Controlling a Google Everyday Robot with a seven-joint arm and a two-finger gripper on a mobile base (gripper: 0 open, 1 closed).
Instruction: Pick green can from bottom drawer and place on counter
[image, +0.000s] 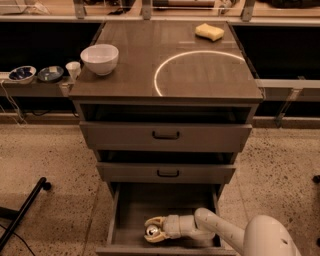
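Note:
The bottom drawer (130, 205) stands pulled open at the foot of the cabinet. My gripper (151, 230) reaches into it from the right, low near the drawer's front left. Its fingers (156, 220) sit on either side of the green can (151, 230), which shows only as a small shiny silver top between them. The can's green sides are hidden. The counter (130, 75) above is brown-grey with a large thin white circle on its right half.
A white bowl (99, 58) stands on the counter's left and a yellow sponge (209, 31) at its back right. Two shallower drawers with black handles (165, 135) are above. Small dishes (22, 74) sit on a left shelf. A black leg (22, 212) lies on the floor.

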